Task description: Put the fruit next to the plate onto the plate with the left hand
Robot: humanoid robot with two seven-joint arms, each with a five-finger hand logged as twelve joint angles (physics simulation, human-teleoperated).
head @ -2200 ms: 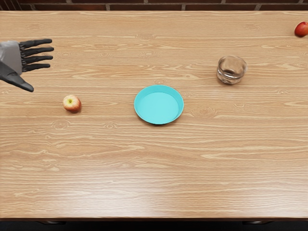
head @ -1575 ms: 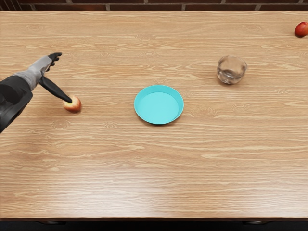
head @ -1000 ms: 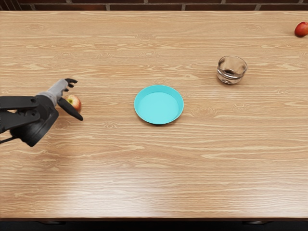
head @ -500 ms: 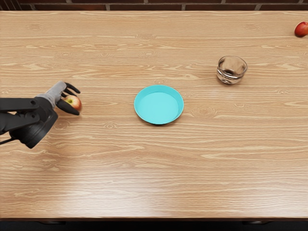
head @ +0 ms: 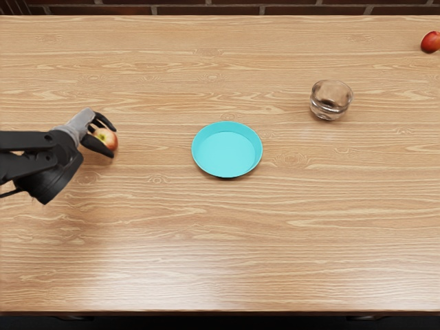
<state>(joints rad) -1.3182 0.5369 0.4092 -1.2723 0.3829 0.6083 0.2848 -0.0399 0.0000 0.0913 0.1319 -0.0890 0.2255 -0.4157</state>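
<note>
A small red and yellow apple [head: 108, 139] is at the table's left, well apart from the turquoise plate [head: 227, 149] at the centre. My left hand [head: 96, 135] comes in from the left edge and its dark fingers are curled around the apple, one above it and one below. The apple looks slightly raised compared with before. The plate has nothing on it. My right arm does not show.
A clear glass bowl [head: 331, 99] stands to the right of the plate, farther back. A second red apple [head: 431, 42] lies at the far right corner. A brick wall [head: 220, 8] runs behind the wooden table [head: 220, 227].
The left arm swung down from the upper left and came in from the left of the apple. The fingers closed around it, and the apple has shifted slightly up the picture.
</note>
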